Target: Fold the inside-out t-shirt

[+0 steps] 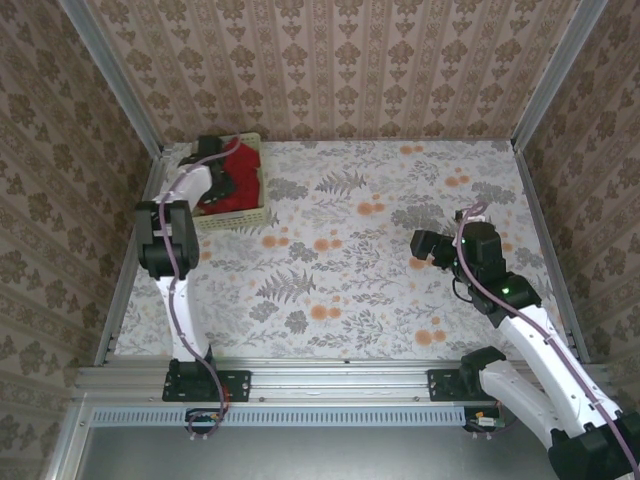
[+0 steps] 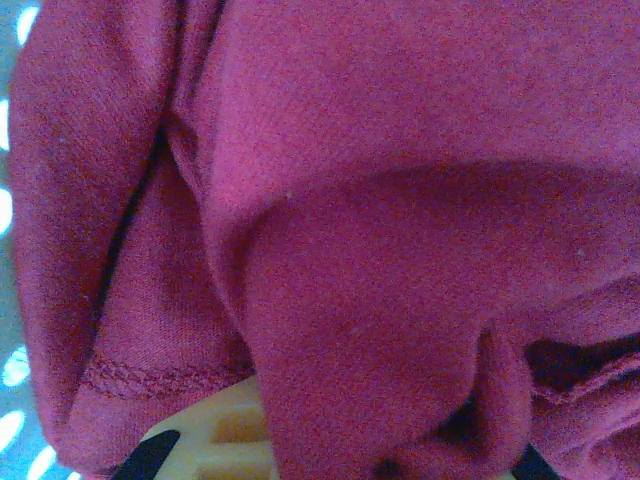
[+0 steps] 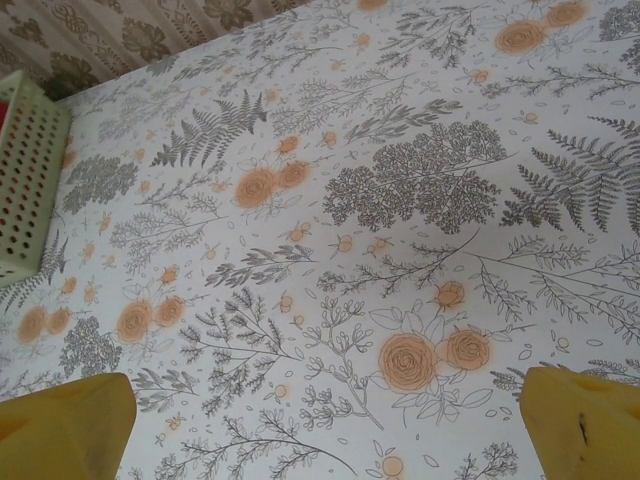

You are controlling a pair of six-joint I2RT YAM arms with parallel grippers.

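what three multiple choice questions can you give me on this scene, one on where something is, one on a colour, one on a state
1. Where is the red t-shirt?
A) spread flat in the middle
B) bunched in the basket at the far left corner of the table
C) hanging off the near edge

2. What colour is the basket?
A) blue
B) black
C) pale yellow-green

3. How is the right end effector?
A) open, holding nothing
B) shut on the red t-shirt
C) shut on the basket

Answers:
1 B, the top view shows red cloth heaped inside the basket.
2 C, its perforated wall is pale yellow-green in the right wrist view.
3 A, its yellow fingers stand wide apart over the bare table.
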